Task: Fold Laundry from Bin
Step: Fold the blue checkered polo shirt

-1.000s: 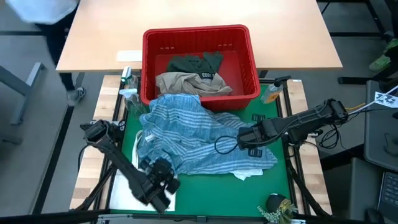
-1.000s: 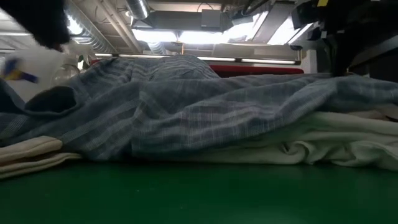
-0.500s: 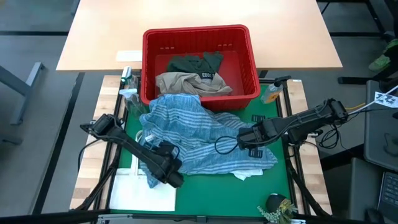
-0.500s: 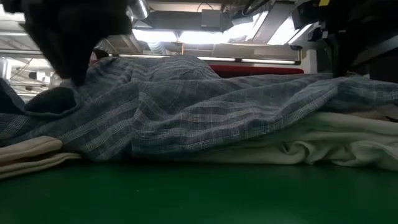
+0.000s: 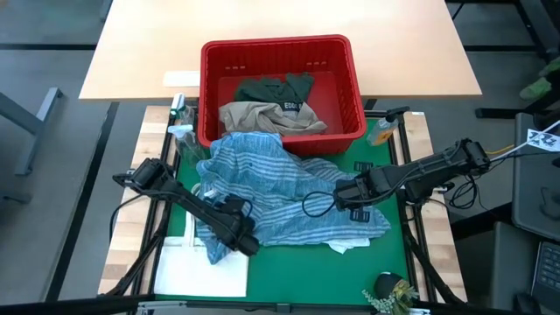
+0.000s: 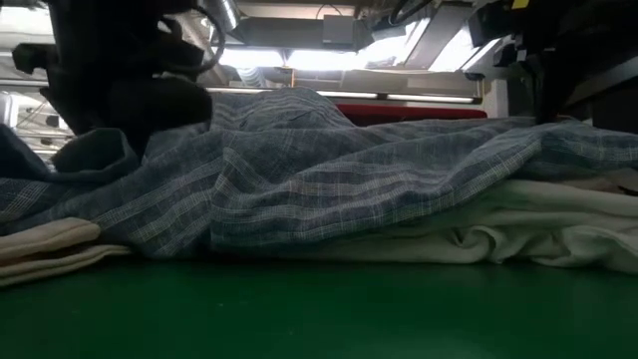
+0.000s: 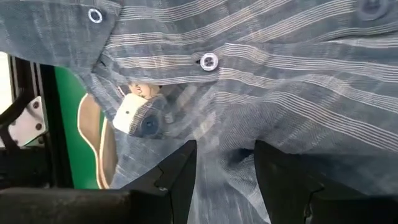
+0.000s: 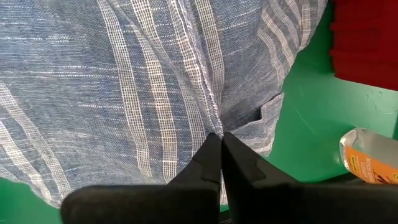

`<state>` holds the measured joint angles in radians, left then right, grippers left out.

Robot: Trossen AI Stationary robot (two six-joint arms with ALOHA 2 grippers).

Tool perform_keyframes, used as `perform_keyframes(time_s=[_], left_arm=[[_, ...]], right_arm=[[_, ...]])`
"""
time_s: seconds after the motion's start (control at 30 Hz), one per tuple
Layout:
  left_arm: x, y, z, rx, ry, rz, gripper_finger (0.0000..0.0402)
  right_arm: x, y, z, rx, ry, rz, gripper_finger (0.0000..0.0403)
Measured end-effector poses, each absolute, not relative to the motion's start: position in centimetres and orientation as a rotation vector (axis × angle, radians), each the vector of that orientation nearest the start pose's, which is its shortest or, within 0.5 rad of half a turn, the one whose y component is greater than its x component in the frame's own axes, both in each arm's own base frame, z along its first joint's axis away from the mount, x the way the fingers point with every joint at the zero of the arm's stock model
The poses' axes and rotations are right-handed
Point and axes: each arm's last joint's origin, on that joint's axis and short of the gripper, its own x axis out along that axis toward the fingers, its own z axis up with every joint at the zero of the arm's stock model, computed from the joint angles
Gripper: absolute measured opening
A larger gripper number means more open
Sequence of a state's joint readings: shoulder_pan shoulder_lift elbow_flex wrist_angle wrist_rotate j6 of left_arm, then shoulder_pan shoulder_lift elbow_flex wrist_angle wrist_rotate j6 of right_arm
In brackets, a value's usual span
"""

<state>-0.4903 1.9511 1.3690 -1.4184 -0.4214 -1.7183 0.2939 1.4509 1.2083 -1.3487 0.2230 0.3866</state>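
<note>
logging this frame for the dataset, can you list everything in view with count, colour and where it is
striped shirt: one, blue and white, spread on the green mat, one end draped over the bin's near wall
bin: one, red, slotted sides, behind the mat
beige garment: one, in the bin
dark green garment: one, in the bin, behind the beige one
white cloth: under the striped shirt
green mat: one, on the table
bottle: one, orange label, right of the bin
left gripper: open, at the shirt's near left edge
right gripper: shut on the striped shirt's right side
</note>
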Motion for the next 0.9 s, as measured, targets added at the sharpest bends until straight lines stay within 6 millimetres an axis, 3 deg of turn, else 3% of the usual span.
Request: perform_keyframes(time_s=[0.23,0.47,0.6,0.73,0.9], left_arm=[[28.5,-13.4,15.7,-0.42,1.155,1.23,0.0129],[28.5,-13.3,15.4,-0.391,1.162,1.202,0.0019],[28.5,-13.3,16.7,-0.341,1.19,1.233,0.0009],[28.4,-13.2,19.3,-0.232,1.199,1.289,0.0004],[29.1,-12.7,20.9,-0.191,1.116,1.258,0.0003]], right_arm=[[23.0,6.3,26.9,-0.099,1.507,-0.239,0.0002],[23.0,6.3,26.9,-0.099,1.508,-0.24,0.0003],[22.9,6.3,26.9,-0.095,1.518,-0.247,0.0003],[22.8,6.2,26.9,-0.096,1.527,-0.251,0.0003],[22.9,6.2,26.9,-0.115,1.513,-0.279,0.0003]])
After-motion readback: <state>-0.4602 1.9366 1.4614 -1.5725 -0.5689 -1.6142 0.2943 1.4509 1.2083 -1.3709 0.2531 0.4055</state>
